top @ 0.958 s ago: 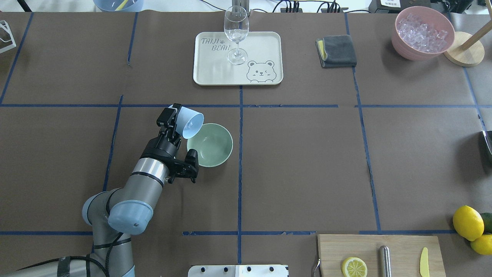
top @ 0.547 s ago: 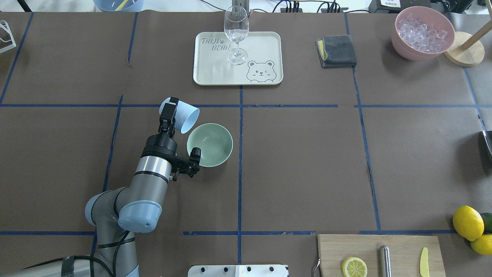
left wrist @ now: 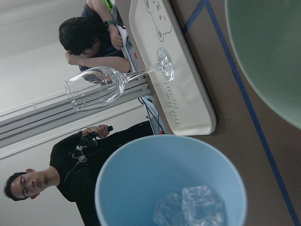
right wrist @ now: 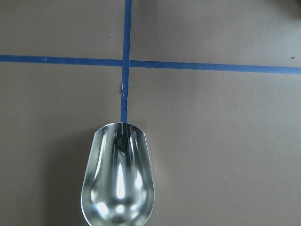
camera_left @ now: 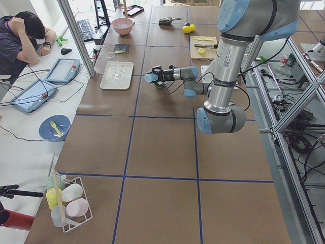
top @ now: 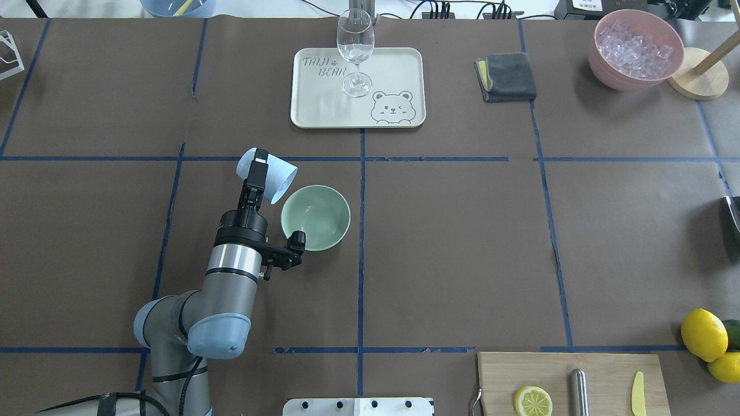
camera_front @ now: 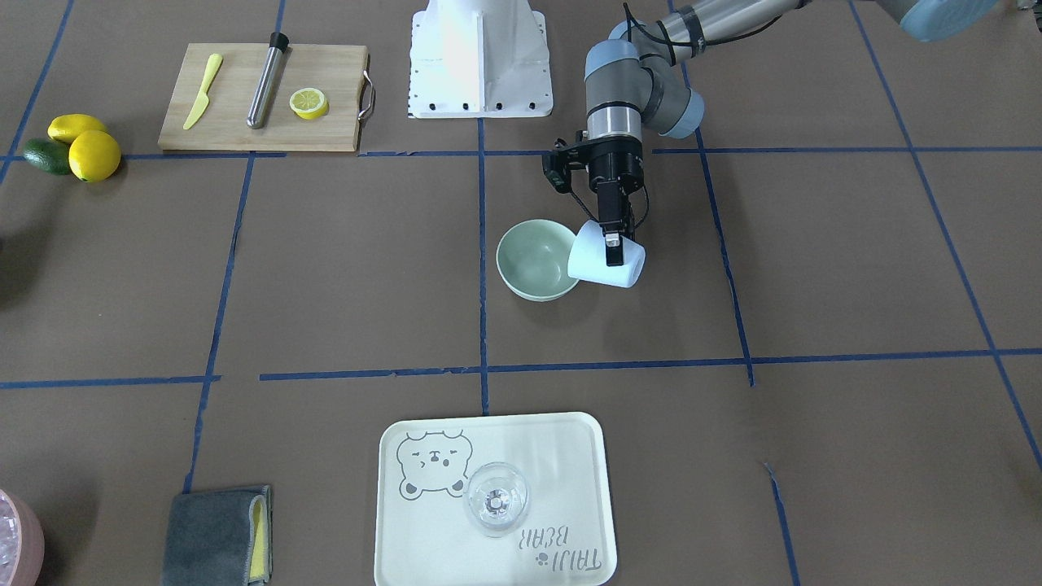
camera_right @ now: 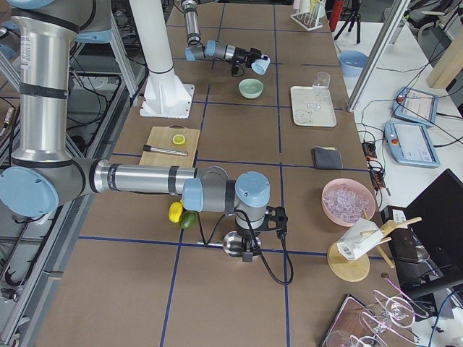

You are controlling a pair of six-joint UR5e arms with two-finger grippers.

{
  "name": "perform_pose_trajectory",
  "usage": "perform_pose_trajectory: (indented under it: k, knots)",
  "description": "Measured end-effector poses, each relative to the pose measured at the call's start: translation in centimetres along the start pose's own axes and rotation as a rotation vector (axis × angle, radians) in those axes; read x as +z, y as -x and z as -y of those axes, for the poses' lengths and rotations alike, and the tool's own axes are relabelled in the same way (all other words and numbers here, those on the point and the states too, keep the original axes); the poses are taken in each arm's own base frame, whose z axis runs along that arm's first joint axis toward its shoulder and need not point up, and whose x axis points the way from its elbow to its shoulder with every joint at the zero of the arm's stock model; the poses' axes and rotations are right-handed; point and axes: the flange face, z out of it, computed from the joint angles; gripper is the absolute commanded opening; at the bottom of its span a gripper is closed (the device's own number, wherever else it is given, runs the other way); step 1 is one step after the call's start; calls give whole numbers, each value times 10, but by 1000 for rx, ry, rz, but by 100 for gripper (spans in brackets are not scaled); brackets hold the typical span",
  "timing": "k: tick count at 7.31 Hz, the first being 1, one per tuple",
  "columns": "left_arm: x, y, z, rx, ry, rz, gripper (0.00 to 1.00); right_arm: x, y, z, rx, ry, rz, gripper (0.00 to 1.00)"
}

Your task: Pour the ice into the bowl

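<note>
Left gripper (top: 258,172): clamped around the body of a light blue cup (top: 269,175), a finger on either side. The cup is tipped on its side and held off the table, its mouth turned toward the rim of the mint-green bowl (top: 316,217) just beside it. The ice (left wrist: 190,207), a clump of clear cubes, lies inside the cup, as the left wrist view shows. The bowl stands upright on the table (top: 462,242), which is covered in brown paper marked into squares by blue tape.

Farther off stand a cream bear-print tray (top: 324,110) bearing a wine glass (top: 355,49), a folded grey cloth (top: 509,76) and a pink bowl (top: 604,66) heaped with clear cubes.

Right gripper (camera_right: 247,240): low over the table's other end, at a metal scoop (right wrist: 117,186); it is open and does not grip the scoop. An operator (camera_left: 23,35) sits at a side desk.
</note>
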Motion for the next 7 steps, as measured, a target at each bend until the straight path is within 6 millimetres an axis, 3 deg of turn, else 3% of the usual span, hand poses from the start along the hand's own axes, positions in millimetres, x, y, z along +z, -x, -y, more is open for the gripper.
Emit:
perform_pose_trajectory:
  k: [7]
  knots:
    - [-15, 4, 3, 31, 63, 61, 0, 0, -8, -8, 23, 0, 15, 100]
